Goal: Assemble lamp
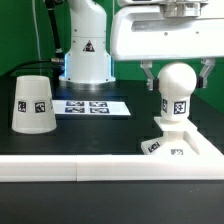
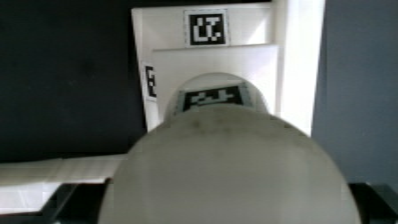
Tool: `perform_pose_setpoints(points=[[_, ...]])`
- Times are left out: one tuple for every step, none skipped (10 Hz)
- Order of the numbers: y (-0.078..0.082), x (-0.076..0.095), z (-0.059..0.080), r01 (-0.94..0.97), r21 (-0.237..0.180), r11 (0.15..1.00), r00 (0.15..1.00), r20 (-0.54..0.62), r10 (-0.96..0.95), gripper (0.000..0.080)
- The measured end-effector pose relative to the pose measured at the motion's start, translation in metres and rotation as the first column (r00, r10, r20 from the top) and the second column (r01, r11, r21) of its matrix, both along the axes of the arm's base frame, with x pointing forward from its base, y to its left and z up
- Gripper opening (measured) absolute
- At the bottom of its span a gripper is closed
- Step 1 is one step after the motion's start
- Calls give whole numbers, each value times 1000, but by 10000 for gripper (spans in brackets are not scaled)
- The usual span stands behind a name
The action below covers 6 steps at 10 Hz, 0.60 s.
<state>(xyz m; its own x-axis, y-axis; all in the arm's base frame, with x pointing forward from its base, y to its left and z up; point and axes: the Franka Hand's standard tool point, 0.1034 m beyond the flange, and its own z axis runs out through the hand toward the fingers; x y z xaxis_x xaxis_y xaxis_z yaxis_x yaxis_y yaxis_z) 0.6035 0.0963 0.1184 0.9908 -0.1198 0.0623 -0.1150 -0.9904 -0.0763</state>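
A dark surface carries three white lamp parts. The cup-shaped shade stands mouth down at the exterior view's left, well apart from the rest. At the exterior view's right, the round bulb stands upright on the stepped square base. The robot's hand hangs over the bulb, closed on it, one finger on each side. The wrist view looks down over the bulb onto the base.
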Motion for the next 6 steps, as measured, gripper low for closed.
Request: perform_pose_setpoints(points=[[0,0,-1,77,6,997,997,-7,-77,578],[0,0,-1,130,12,991,992,-12,-129,579],[0,-1,-1,201,20,979,979,-20,-201,579],[1,-2,-1,341,25,940,940,-35,-340,579],[3,-3,-1,454,28,891,891,-48,-452,579],[4,-4,-1,526,27,850,850,-63,-524,579]])
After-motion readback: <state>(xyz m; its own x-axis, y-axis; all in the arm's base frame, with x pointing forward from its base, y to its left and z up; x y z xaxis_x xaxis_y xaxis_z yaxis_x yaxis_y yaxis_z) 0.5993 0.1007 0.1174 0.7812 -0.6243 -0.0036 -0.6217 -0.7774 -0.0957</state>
